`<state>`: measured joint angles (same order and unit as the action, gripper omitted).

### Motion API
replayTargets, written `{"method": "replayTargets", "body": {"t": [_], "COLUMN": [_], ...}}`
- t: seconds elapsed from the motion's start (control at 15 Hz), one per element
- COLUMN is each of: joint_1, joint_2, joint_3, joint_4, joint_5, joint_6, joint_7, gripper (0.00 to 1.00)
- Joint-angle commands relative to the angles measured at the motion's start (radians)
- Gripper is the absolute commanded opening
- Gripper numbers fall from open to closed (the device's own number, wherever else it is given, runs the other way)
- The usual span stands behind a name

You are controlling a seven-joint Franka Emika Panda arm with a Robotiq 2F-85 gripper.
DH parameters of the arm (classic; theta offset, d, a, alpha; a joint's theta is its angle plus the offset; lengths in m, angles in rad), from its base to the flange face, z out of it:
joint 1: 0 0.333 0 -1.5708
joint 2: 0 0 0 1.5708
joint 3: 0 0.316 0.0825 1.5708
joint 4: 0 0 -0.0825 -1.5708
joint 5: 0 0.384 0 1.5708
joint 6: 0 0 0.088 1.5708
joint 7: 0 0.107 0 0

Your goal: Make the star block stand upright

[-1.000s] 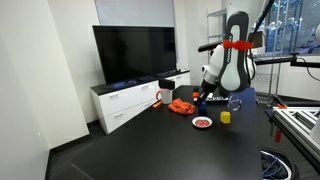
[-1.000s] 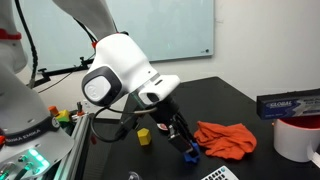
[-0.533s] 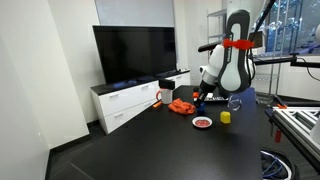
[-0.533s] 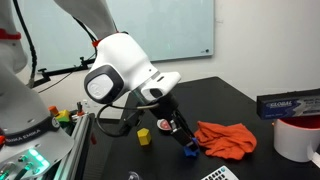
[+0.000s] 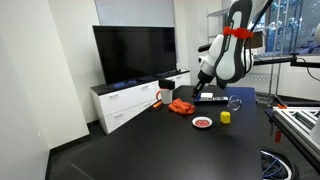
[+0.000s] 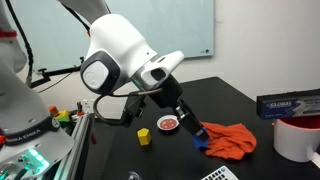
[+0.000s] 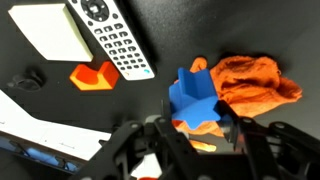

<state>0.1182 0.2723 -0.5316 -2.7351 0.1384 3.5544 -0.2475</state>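
The star block (image 7: 197,98) is blue and sits clamped between my gripper's (image 7: 200,118) two fingers, tilted, above the orange cloth (image 7: 250,80). In an exterior view the gripper (image 6: 197,133) hangs over the black table with the blue block (image 6: 201,141) at its tip, just left of the orange cloth (image 6: 230,140). In an exterior view the gripper (image 5: 200,88) is raised above the cloth (image 5: 181,105); the block is too small to make out there.
A remote (image 7: 115,38), a white box (image 7: 45,28) and an orange block (image 7: 93,75) lie on the table. A yellow block (image 6: 144,135) and a red dish (image 6: 169,124) are nearby. A white mug (image 5: 163,95) and a TV (image 5: 135,52) stand beyond.
The arm has risen and shifted toward the cloth, lifting the blue star block off the table in the gripper.
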Motion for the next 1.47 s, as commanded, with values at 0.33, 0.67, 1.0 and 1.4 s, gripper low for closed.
{"method": "replayTargets", "body": {"t": [0.33, 0.67, 1.0, 1.4], "joint_1": [0.038, 0.039, 0.039, 0.039], "joint_2": [-0.028, -0.026, -0.026, 0.029], "joint_3": [-0.036, -0.034, -0.034, -0.02], "joint_4": [0.001, 0.003, 0.003, -0.023], "joint_5": [-0.005, -0.005, -0.005, -0.032], "joint_6": [0.004, -0.063, -0.063, 0.169], "joint_7": [-0.029, -0.027, -0.027, -0.043], "gripper": [0.23, 0.48, 0.48, 0.23]}}
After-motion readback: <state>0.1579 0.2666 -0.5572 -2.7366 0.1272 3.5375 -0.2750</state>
